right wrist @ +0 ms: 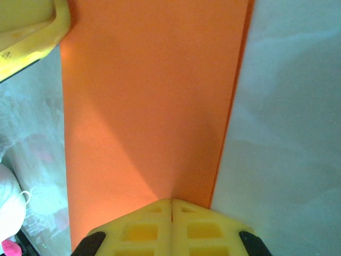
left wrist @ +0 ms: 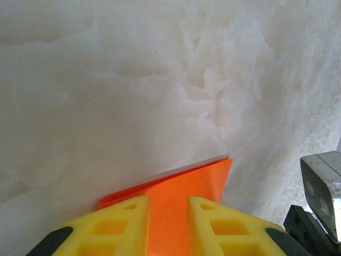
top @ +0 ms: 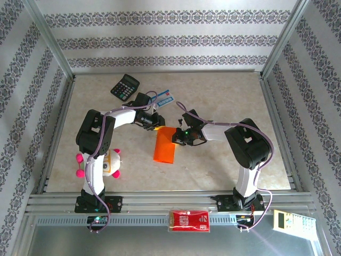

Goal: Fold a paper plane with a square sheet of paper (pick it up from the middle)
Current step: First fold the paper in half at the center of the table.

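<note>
The square sheet of paper [top: 165,146], bright orange, lies on the table folded in half into a long rectangle. My left gripper [top: 158,126] stands over its far end. In the left wrist view its yellow fingers [left wrist: 125,224] are a little apart, with the doubled paper [left wrist: 186,181] showing in the gap between them and nothing pinched. My right gripper [top: 175,137] is shut, its tips [right wrist: 171,202] resting on the paper [right wrist: 149,106] close to the right-hand edge. No paper plane shape is visible.
A black calculator [top: 125,87] and a blue-and-white packet [top: 165,97] lie at the back. A white plush toy with pink knobs [top: 109,162] sits by the left arm. A red packet [top: 189,220] and a pale remote [top: 282,220] rest on the front rail.
</note>
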Robot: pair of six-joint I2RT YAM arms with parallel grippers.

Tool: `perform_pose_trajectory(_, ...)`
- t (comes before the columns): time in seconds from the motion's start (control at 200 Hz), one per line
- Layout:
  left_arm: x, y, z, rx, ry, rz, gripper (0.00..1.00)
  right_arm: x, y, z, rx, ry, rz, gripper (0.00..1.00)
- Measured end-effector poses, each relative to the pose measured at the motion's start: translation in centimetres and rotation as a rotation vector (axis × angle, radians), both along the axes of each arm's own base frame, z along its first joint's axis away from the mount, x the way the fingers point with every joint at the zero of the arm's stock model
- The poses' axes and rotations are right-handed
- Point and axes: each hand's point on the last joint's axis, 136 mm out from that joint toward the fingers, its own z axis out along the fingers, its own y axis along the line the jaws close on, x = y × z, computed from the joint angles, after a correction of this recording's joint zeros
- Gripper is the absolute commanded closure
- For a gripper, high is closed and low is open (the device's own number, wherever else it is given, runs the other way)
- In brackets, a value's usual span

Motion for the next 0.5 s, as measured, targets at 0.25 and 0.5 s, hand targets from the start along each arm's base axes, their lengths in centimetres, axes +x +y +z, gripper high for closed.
perform_pose_trajectory(0.25, 0.1, 0.4, -0.7, 0.007, 0.013, 0.010, 0.72, 0.0, 0.0, 0.0, 0.000, 0.001, 0.000, 1.00)
perform_pose_trajectory(0.5, -1.5, 0.9, 0.9, -0.010, 0.008, 0.032, 0.72, 0.0, 0.0, 0.0, 0.000, 0.001, 0.000, 1.00)
